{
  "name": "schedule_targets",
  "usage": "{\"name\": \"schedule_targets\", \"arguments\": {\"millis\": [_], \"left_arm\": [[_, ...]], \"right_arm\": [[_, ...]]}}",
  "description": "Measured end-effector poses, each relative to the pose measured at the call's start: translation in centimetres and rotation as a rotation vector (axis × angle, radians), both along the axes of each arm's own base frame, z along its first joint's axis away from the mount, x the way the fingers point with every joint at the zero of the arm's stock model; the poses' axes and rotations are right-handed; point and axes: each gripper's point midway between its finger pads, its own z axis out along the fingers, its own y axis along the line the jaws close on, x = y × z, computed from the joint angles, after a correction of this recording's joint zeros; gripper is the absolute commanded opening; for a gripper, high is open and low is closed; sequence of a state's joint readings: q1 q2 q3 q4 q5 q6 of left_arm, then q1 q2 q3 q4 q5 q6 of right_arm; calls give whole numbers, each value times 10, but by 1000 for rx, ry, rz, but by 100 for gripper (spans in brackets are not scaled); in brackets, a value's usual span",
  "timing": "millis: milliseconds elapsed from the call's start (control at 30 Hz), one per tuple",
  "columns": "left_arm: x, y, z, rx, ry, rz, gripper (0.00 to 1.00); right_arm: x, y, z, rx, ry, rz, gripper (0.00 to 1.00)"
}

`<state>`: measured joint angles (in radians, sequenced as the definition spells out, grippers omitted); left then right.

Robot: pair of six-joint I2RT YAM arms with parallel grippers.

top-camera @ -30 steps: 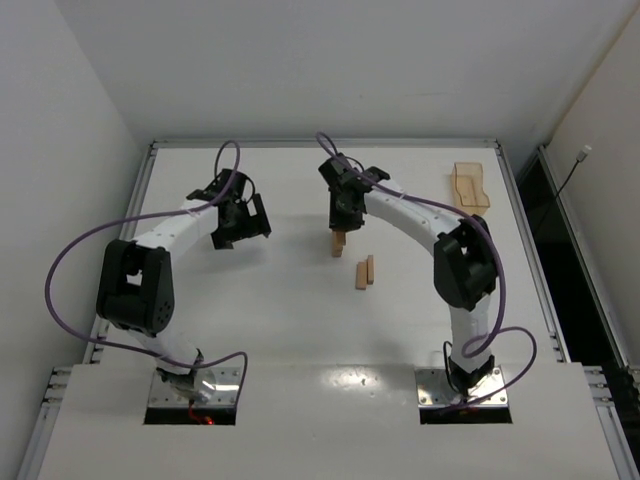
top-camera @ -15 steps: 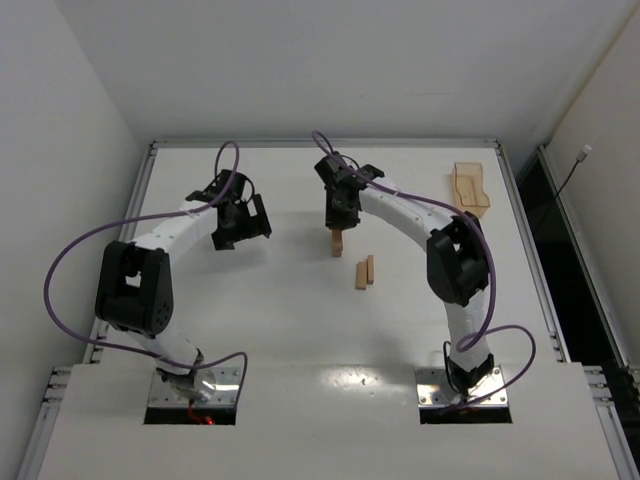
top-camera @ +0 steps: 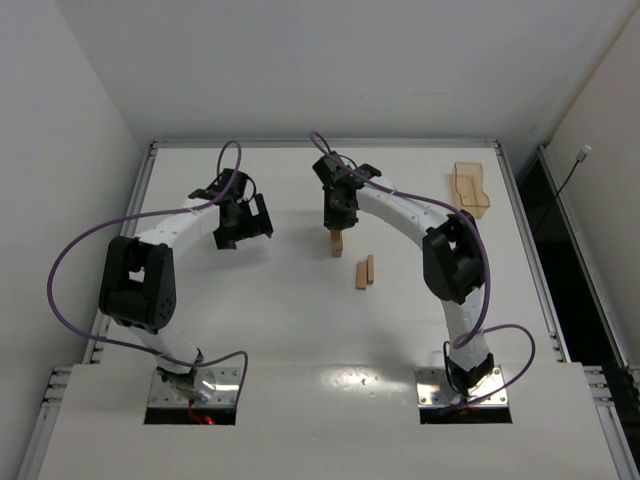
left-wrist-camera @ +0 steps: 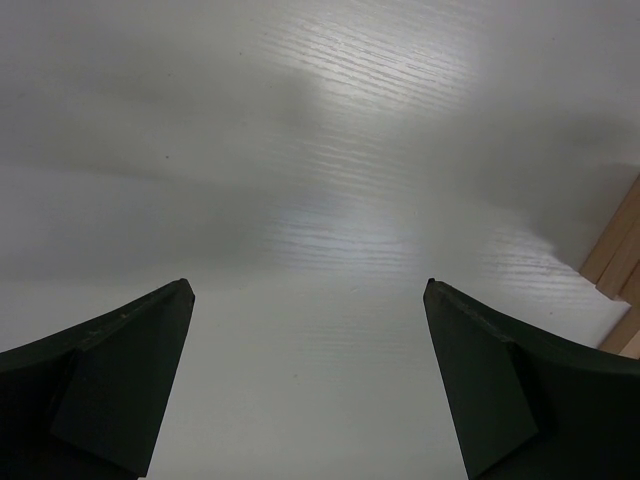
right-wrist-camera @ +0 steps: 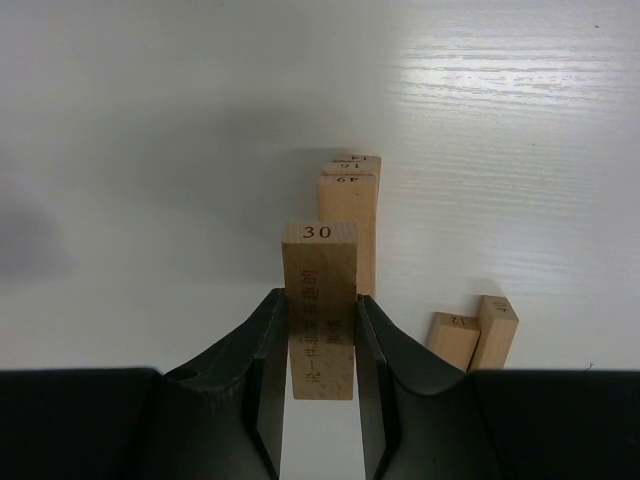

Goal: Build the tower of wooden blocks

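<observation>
A small stack of light-tan wood blocks, the tower (top-camera: 337, 243), stands at the middle of the table; it also shows in the right wrist view (right-wrist-camera: 350, 210). My right gripper (top-camera: 336, 216) hangs right above it, shut on a wood block marked 30 (right-wrist-camera: 319, 300). Two loose blocks (top-camera: 365, 271) lie side by side to the tower's right, also seen in the right wrist view (right-wrist-camera: 474, 334). My left gripper (top-camera: 243, 222) is open and empty over bare table to the left, its dark fingers (left-wrist-camera: 120, 370) wide apart.
A shallow translucent tan tray (top-camera: 470, 186) sits at the back right. A strip of wood blocks (left-wrist-camera: 620, 270) shows at the right edge of the left wrist view. The table has raised rails along its edges.
My right gripper with its block has shifted slightly to the left and back, staying over the tower. The left arm has barely moved.
</observation>
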<state>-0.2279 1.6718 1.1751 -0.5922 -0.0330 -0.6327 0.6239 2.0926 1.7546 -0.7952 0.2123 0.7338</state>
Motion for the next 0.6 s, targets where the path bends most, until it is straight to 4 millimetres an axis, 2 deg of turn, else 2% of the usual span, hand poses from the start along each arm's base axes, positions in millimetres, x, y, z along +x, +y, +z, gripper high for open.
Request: {"name": "schedule_targets", "arguments": {"millis": [600], "left_arm": [[-1, -3, 0, -14, 3, -6, 100]], "right_arm": [[4, -6, 0, -23, -12, -2, 0]]}}
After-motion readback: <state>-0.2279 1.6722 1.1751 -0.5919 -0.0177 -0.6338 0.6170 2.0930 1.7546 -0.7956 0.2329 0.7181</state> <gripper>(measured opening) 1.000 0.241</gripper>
